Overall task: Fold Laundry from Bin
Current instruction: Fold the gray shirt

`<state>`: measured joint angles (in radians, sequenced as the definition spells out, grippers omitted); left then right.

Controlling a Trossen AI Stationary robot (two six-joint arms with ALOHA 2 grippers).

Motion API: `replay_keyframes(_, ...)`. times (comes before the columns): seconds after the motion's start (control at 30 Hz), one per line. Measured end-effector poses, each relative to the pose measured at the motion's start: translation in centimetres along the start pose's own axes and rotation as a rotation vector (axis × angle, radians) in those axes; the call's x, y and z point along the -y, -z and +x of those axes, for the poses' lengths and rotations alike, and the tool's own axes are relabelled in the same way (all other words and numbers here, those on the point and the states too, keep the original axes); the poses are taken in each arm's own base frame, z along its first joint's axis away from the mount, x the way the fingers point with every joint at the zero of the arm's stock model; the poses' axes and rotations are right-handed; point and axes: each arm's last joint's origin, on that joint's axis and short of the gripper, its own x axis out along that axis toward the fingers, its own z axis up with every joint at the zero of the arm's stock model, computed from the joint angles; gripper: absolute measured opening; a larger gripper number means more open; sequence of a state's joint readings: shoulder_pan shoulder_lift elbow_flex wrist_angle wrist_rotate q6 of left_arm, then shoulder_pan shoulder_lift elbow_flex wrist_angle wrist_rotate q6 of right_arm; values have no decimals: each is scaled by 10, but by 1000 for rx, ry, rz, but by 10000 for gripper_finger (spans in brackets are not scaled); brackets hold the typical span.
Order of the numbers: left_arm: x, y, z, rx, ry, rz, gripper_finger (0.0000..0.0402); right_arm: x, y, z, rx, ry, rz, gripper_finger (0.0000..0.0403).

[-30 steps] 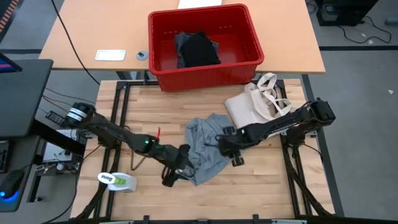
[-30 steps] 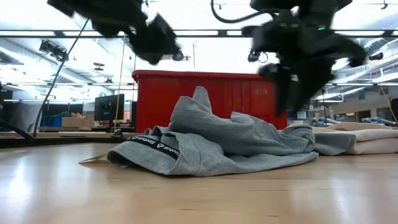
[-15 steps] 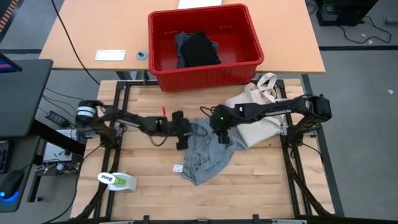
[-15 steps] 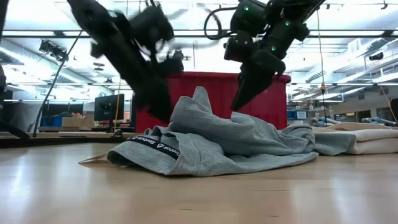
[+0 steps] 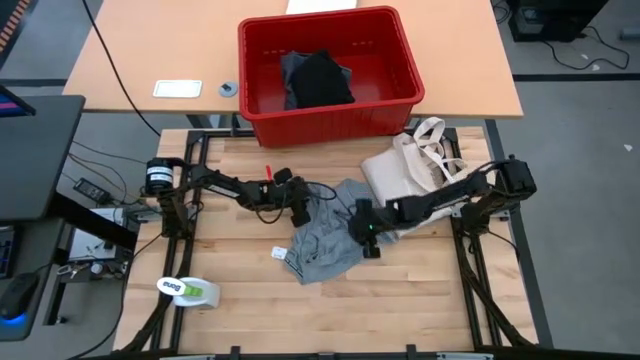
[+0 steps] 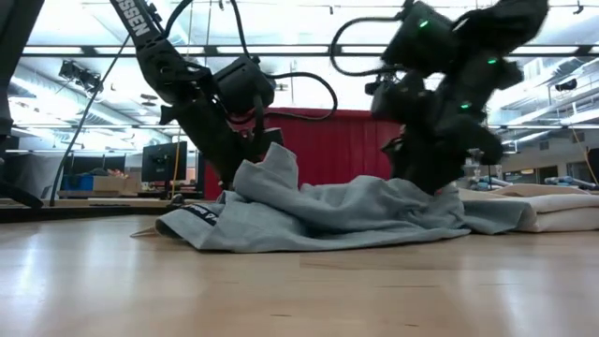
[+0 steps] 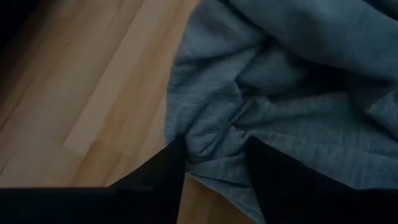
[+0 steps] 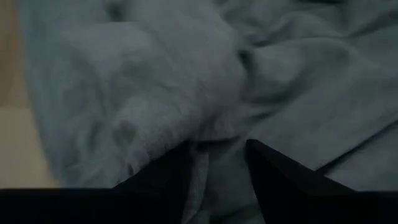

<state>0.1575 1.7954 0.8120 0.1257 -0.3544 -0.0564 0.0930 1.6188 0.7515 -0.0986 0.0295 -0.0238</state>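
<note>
- Left gripper [image 5: 300,212] down on the light grey T-shirt [image 5: 325,240], centre of the high frame, working the shirt's upper-left edge. Wrist cam: a fold of cloth sits between its two dark fingers [image 7: 158,180] – pinching the tee.
- Right gripper [image 5: 365,232] pressed into the shirt's right side, just right of centre. Its wrist view shows grey fabric bunched between the fingers [image 8: 273,177] – gripping the tee too.
- T-shirt lies crumpled on the wooden table [image 5: 230,260], mid-frame; low view has it humped up on the left under the left gripper [image 6: 245,140], right gripper [image 6: 426,168] dug in on the other side.
- Red bin [image 5: 330,118] at top centre, well apart from the shirt, w/ a black garment [image 5: 320,80] inside.
- Cream tote bag [image 5: 410,170] right of centre, just beside the shirt & under the right arm.
- White-and-green object [image 5: 190,290] lower left, near the table's edge.
</note>
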Motion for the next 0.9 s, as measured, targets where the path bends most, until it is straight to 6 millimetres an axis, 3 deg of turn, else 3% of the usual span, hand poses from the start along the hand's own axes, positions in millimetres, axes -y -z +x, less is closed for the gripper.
replay_keyframes(0.2,1,2,-1,-16,-15,-27,167,-60,-1,-6,15,-214,-85,156)
replay_keyframes(0.37,1,2,-1,-21,-15,-20,164,-97,-6,-22,-105,-482,-80,155)
replay_keyframes(0.47,2,3,-1,-27,-13,7,164,-108,-13,-33,-150,-391,-108,155)
replay_keyframes(0.67,17,2,-20,-25,33,122,164,-92,-23,-33,-56,56,-141,155)
replay_keyframes(0.9,44,-3,-63,8,210,176,164,-40,-20,-18,-48,65,-30,155)
